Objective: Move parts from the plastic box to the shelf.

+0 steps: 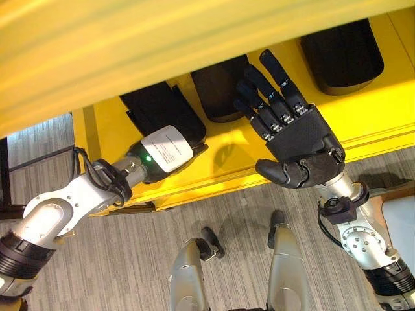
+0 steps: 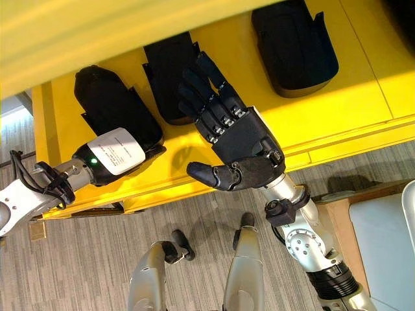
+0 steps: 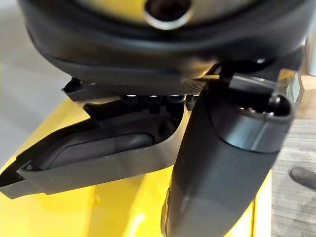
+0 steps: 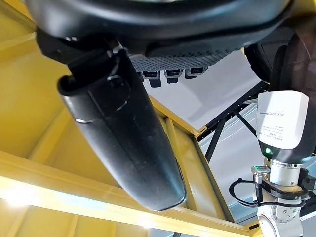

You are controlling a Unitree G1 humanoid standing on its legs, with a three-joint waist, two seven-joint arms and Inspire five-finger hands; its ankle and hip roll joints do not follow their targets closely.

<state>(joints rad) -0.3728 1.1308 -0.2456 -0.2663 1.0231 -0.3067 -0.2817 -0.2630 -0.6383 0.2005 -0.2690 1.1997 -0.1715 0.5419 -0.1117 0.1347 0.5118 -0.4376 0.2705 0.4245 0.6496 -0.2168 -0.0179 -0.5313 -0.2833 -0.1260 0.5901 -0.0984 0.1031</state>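
Three black moulded parts lie in a row on the yellow shelf [image 1: 369,120]. My left hand [image 1: 166,150] reaches onto the shelf at the left part [image 1: 161,107]. In the left wrist view its thumb [image 3: 222,168] lies against that part's rim [image 3: 94,163] and its fingers run in behind the shell. My right hand [image 1: 301,139] hovers open at the shelf's front edge, with straight fingers spread over the middle part [image 1: 217,87] and nothing in it. The right part [image 1: 343,55] lies apart, further right.
A yellow upper board [image 1: 162,45] overhangs the back of the shelf. Grey carpet floor [image 1: 130,259] lies in front. At the right edge stands a pale grey box [image 2: 389,246] with a brown rim.
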